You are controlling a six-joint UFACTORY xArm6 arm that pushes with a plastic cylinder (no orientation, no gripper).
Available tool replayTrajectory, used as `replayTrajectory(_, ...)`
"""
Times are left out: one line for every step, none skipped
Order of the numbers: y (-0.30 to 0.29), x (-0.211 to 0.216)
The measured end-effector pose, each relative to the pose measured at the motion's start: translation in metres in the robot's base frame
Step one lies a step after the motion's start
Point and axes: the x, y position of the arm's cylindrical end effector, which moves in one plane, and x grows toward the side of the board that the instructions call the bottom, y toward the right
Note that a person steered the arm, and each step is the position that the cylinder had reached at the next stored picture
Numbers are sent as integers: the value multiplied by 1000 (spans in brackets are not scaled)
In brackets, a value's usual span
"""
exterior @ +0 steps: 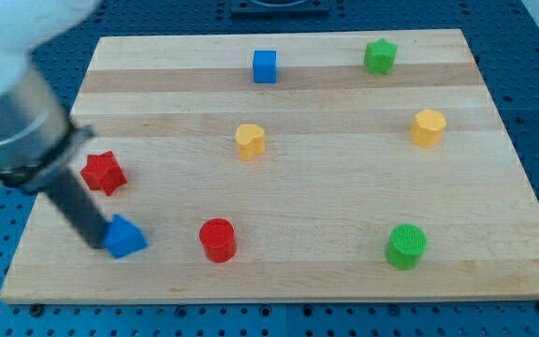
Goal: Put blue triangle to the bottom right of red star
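The blue triangle (124, 237) lies near the board's bottom left. The red star (103, 172) sits above it and slightly to its left. My dark rod comes down from the view's upper left, and my tip (95, 245) rests against the blue triangle's left side. The tip is below the red star.
On the wooden board (344, 271) there are also a red cylinder (218, 240), a green cylinder (406, 246), a yellow block (250, 141) in the middle, a yellow hexagonal block (429, 128) at the right, a blue cube (265, 66) and a green star (380, 56) at the top.
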Motion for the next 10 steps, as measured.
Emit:
replayTrajectory(35,-2)
replayTrajectory(-1,30)
replayTrajectory(51,39)
replayTrajectory(92,27)
replayTrajectory(76,11)
replayTrajectory(66,1)
replayTrajectory(64,-1)
replayTrajectory(53,-9)
replayTrajectory(42,17)
replayTrajectory(34,-18)
